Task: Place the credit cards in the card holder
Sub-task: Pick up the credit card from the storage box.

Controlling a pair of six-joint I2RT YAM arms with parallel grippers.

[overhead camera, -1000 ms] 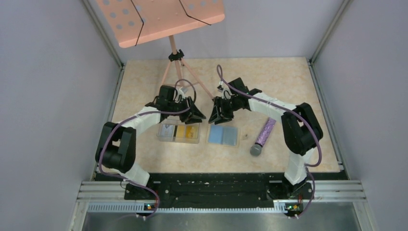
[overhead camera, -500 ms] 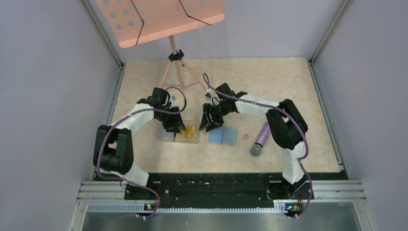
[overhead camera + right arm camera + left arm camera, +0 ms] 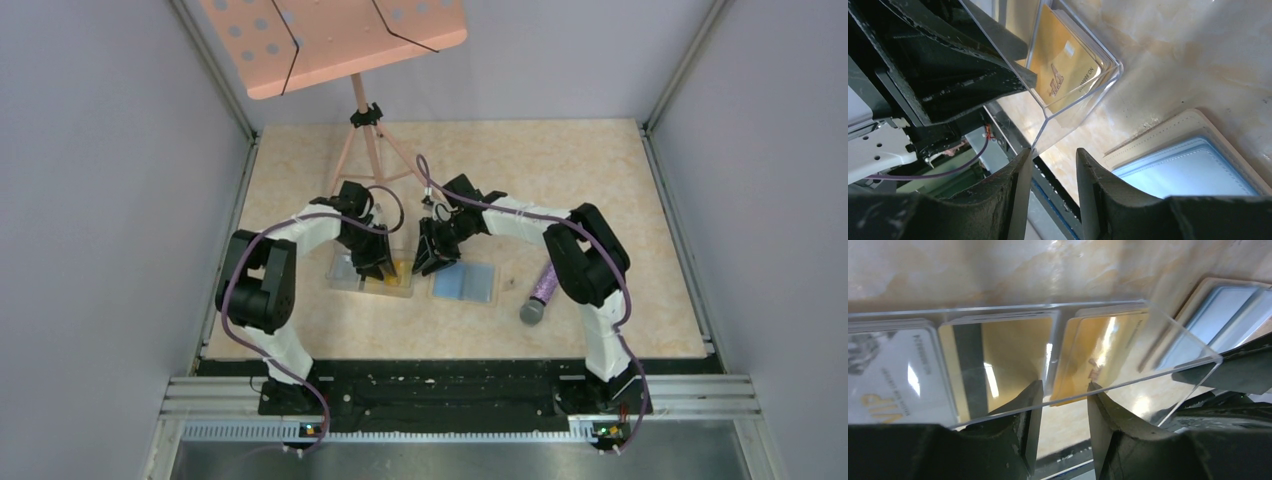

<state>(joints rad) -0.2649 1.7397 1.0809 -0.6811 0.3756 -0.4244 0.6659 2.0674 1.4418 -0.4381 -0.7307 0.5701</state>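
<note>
I am at the picking stage: no card is out of the clear box (image 3: 370, 278) yet, and the card holder (image 3: 465, 283) lies open on the tabletop (image 3: 560, 180) just to its right, light blue inside facing up, with no card of mine on it that I can see.

The credit cards (image 3: 998, 355) lie flat in the box's compartments: a white printed one, a gold one with a dark stripe, and an orange-gold one nearest the holder.

My left fingers (image 3: 1030, 405) stand partly apart at the box's near wall, level with the divide between the two gold cards, and grip nothing. My right fingers (image 3: 1020, 170) are also partly apart and empty, one tip right against the box's corner, the holder's edge just beyond.

Next, I judge, one pair of fingers has to steady the box while the other gets into a compartment. The cards lie flat against the floor, so an edge must be tipped up before I can pinch it. The thin clear wall could slide or lift if I press on it carelessly.
</note>
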